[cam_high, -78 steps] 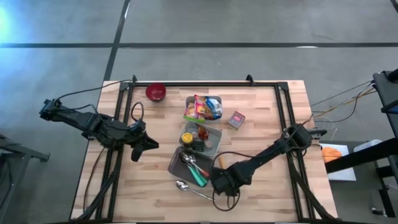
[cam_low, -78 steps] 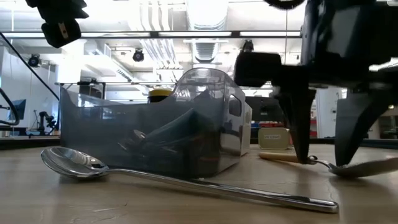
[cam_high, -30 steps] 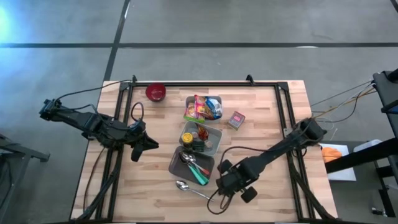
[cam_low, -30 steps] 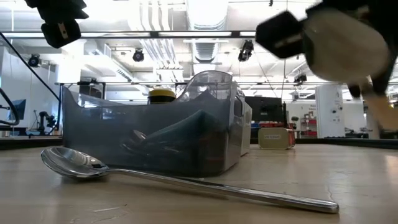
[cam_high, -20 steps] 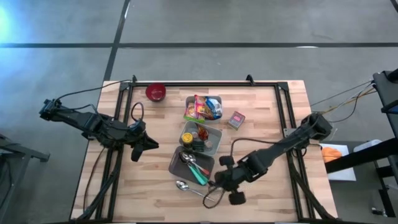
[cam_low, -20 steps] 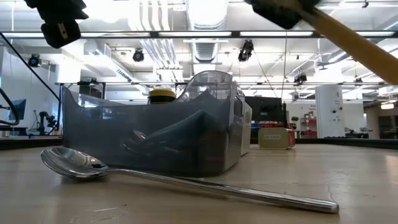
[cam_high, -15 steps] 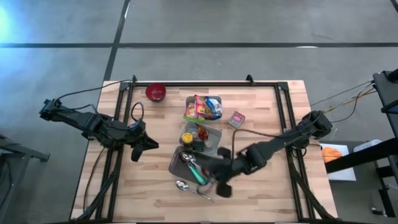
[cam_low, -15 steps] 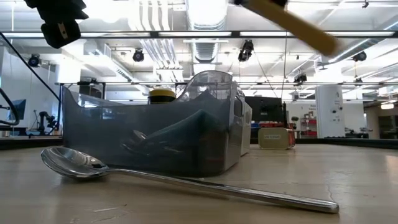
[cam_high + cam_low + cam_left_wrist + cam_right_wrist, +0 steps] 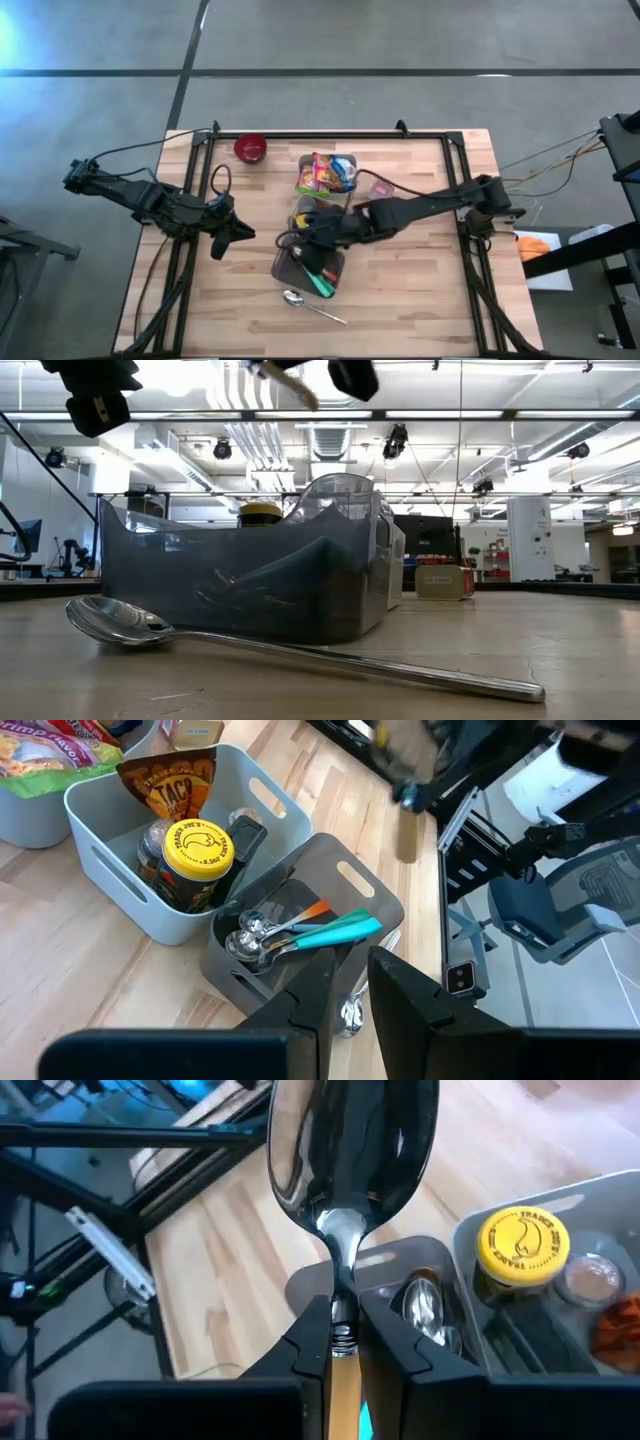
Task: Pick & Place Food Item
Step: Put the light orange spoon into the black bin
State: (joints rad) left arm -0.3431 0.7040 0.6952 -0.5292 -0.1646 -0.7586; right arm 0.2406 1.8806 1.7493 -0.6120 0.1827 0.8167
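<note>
My right gripper hangs above the dark grey utensil bin, shut on a spoon with a steel bowl and a wooden handle. In that bin lie steel spoons and a teal-handled utensil. A light bin beside it holds a yellow-lidded jar and a snack pouch. A bag of snacks sits in another bin farther back. A long steel spoon lies flat on the table near the front edge. My left gripper waits at the table's left, fingers a little apart, holding nothing. My right gripper pinches the spoon between its two fingers at the top of the wooden handle, just behind the steel neck. The fingers lie along the spoon and slant down from the table's right. The spoon is lifted clear, its bowl sticking out past the fingertips.
A red bowl stands at the far left of the table, and a small box is just behind my right arm. Black rails run along the table's left and right sides. Bare wood lies right of the bins.
My right gripper has risen from low over the table's near edge and swung toward the left and far side, over the dark grey bin, rolling its wrist as it went. It stays shut on the wooden-handled spoon, which travels with it.
</note>
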